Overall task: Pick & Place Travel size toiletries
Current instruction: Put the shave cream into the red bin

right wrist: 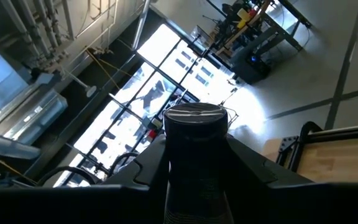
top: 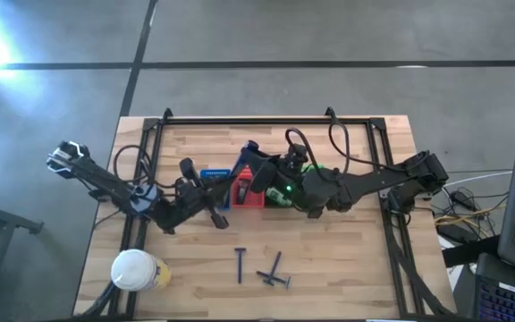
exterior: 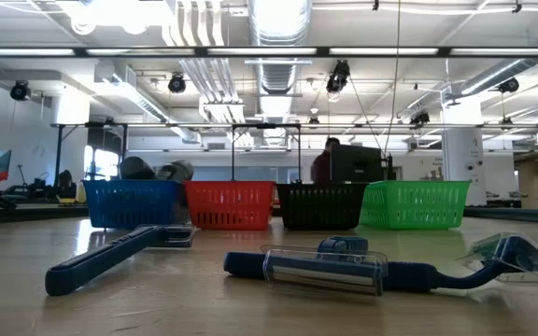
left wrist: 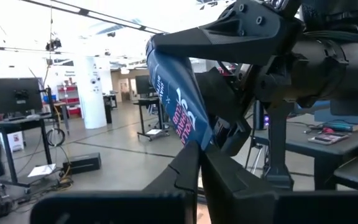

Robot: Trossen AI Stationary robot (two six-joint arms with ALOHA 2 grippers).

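Above the row of baskets at mid-table, both grippers meet. My left gripper point(left wrist: 199, 157) is shut on a blue tube point(left wrist: 178, 99) with white lettering. The tube stands up slanting from its fingers, and its top shows in the high view point(top: 250, 148). My right gripper point(right wrist: 194, 158), point(top: 260, 170) part open, holds the same blue tube. Three dark T-shaped razors point(top: 240, 264), point(top: 275, 271) lie flat on the near part of the table. Grey tubes point(exterior: 155, 170) stick out of the blue basket point(exterior: 131, 205). My left gripper pinches the blue tube's lower end point(left wrist: 194, 138) between its two fingers, which come in roughly level. The tube is lifted clear and leans upward away from them. My right gripper has the blue tube between its two fingers, lying along them with its flat cap end point(right wrist: 194, 115) pointing outward. Its lower part is hidden by the gripper.
The red point(exterior: 229, 205), black point(exterior: 320, 205) and green point(exterior: 414, 205) baskets stand in a row with the blue one, partly under the arms. A white-lidded round container point(top: 137, 268) stands at the near left corner. A black frame point(top: 392, 215) rims the table.
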